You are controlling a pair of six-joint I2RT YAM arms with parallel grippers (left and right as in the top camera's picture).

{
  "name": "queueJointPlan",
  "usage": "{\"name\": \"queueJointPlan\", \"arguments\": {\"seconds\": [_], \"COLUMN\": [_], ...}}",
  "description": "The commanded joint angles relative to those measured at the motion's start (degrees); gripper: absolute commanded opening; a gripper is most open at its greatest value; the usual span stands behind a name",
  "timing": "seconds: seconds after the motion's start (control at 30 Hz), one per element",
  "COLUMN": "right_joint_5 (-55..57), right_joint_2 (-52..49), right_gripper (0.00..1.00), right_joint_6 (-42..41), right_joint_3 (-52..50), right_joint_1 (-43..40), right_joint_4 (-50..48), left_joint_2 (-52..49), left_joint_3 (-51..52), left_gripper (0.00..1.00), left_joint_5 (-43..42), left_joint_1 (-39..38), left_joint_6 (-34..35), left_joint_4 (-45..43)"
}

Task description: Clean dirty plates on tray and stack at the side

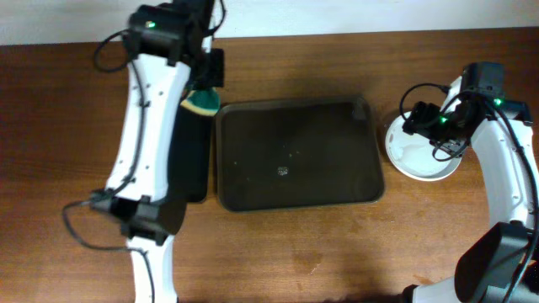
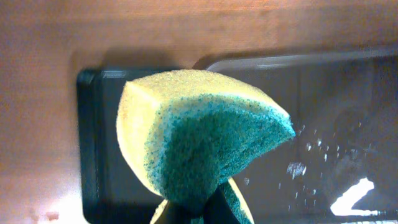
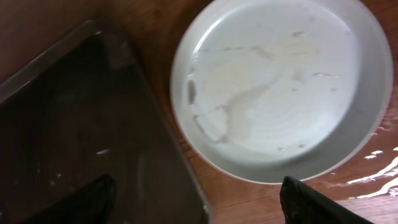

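The dark brown tray [image 1: 253, 181] lies at the table's middle with no plate on it, only small specks. It also shows in the left wrist view [image 2: 348, 106] and the right wrist view [image 3: 68, 137]. A white plate [image 1: 418, 160] sits on the table just right of the tray. Its face [image 3: 273, 87] shows faint wet streaks, and I cannot tell how many plates lie under it. My right gripper [image 1: 427, 120] is open and empty above the plate's near rim [image 3: 202, 202]. My left gripper [image 1: 206, 80] is shut on a yellow and green sponge [image 1: 202, 103] [image 2: 199, 137].
A narrow black tray [image 1: 195, 160] lies against the brown tray's left side, under the sponge [image 2: 93, 155]. Water droplets mark the wood beside the plate [image 3: 379, 168]. The left arm reaches along the table's left half.
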State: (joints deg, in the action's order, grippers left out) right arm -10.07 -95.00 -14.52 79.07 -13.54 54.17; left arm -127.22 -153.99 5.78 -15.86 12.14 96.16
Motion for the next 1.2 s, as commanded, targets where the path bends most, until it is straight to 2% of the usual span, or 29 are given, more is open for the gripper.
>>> {"name": "queueJointPlan", "arguments": {"seconds": [0.0,0.07,0.17,0.27,0.3,0.33,0.37,0.4,0.47,0.57,0.63,0.73,0.77,0.87,0.97,1.07,1.13,1.17], "right_joint_5": [-0.3,-0.2,0.2,0.2,0.2,0.2,0.2,0.2,0.1,0.0,-0.1,-0.1,-0.1,-0.3,-0.3,2.5,5.6,5.6], "right_joint_2": [0.5,0.5,0.5,0.5,0.5,0.5,0.5,0.5,0.9,4.3,10.4,20.1,23.5,33.6,40.0,41.6,41.7,42.3], "right_gripper": [0.88,0.88,0.88,0.88,0.88,0.88,0.88,0.88,0.88,0.88,0.88,0.9,0.99,0.99,0.99,0.99,0.99,0.99], "right_joint_6": [0.8,0.8,1.3,2.3,2.3,2.3,2.3,2.3,2.3,2.4,3.7,3.6,3.6,3.6,3.6,3.6,4.8,8.7], "right_joint_3": [0.9,0.9,0.9,0.9,0.9,0.9,0.9,0.9,1.1,3.2,5.3,5.4,5.4,5.4,5.4,5.4,4.5,2.3], "right_joint_1": [3.1,4.7,5.3,5.3,5.3,5.3,5.3,5.3,5.3,5.3,5.3,5.3,5.3,5.3,5.3,5.8,6.9,7.3], "right_joint_4": [-0.6,-1.2,-1.0,-1.0,-1.0,-1.0,-1.0,-1.0,-0.9,2.2,6.4,13.2,16.0,21.7,22.0,23.2,19.8,15.0], "left_joint_2": [10.7,10.6,10.6,10.6,10.6,10.6,10.6,10.7,11.4,14.2,16.6,18.5,18.5,18.5,18.5,18.5,18.5,18.5], "left_joint_3": [19.6,31.6,51.1,65.2,68.1,68.7,68.6,67.8,60.3,43.5,32.9,31.1,31.1,31.1,31.1,31.1,31.1,31.1], "left_gripper": [0.0,0.0,0.0,0.01,0.25,0.65,0.97,1.0,1.0,1.0,1.0,0.99,1.0,1.0,0.99,1.0,1.0,1.0], "left_joint_5": [-1.3,-6.5,-19.0,-19.5,-19.5,-19.4,-19.3,-19.4,-19.3,-19.4,-19.5,-19.5,-19.5,-19.5,-19.5,-19.5,-19.5,-19.5], "left_joint_1": [9.4,14.0,17.7,18.0,18.0,18.0,18.0,18.0,18.0,17.7,16.3,15.9,15.9,15.9,15.8,15.9,15.9,15.9], "left_joint_6": [3.7,1.6,-6.3,-6.3,-6.2,-6.2,-6.2,-6.2,-6.2,-6.2,-5.8,-5.8,-5.8,-5.8,-5.8,-5.8,-5.8,-5.8], "left_joint_4": [0.3,-7.3,-27.8,-43.6,-46.6,-47.1,-47.1,-46.1,-38.4,-24.6,-19.8,-20.4,-20.4,-20.4,-20.4,-20.4,-20.4,-20.4]}}
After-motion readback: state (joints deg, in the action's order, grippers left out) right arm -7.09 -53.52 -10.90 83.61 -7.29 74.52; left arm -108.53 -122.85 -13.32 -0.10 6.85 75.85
